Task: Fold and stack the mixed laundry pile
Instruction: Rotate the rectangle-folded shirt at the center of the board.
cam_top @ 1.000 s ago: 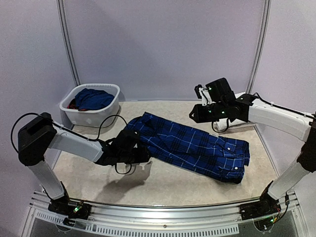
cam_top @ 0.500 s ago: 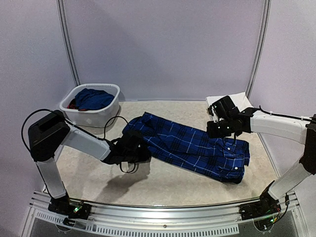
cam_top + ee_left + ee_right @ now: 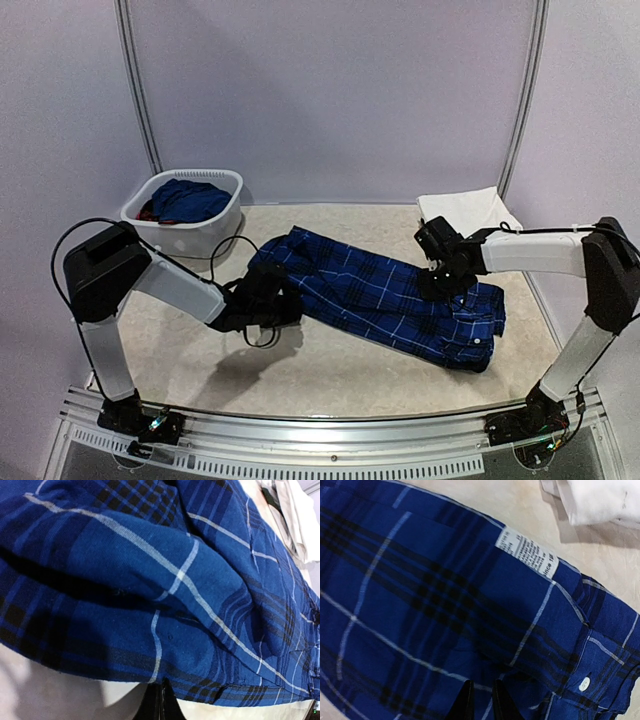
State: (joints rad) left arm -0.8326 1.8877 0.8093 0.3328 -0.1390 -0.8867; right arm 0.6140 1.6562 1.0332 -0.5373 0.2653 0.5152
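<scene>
A large navy shirt (image 3: 400, 295) with thin white plaid lines lies spread across the middle of the table. My left gripper (image 3: 285, 305) sits low at its left end. In the left wrist view the left gripper (image 3: 161, 690) is shut, its black tips pinching the shirt's hem (image 3: 150, 675). My right gripper (image 3: 440, 285) is down on the shirt's right part. In the right wrist view the right gripper (image 3: 481, 695) has its fingers a narrow gap apart with plaid cloth between them, near a white label (image 3: 527, 552) and a button (image 3: 584, 683).
An oval white basket (image 3: 185, 238) stands at the back left, holding a solid blue piece (image 3: 190, 198) and a bit of red (image 3: 147, 212). Folded white trousers (image 3: 465, 208) lie at the back right, just beyond the shirt, and show as white cloth (image 3: 600, 500) in the right wrist view.
The left gripper has closed on the shirt's hem. The right arm has come down from above the table onto the shirt's right part, and its fingers have narrowed.
</scene>
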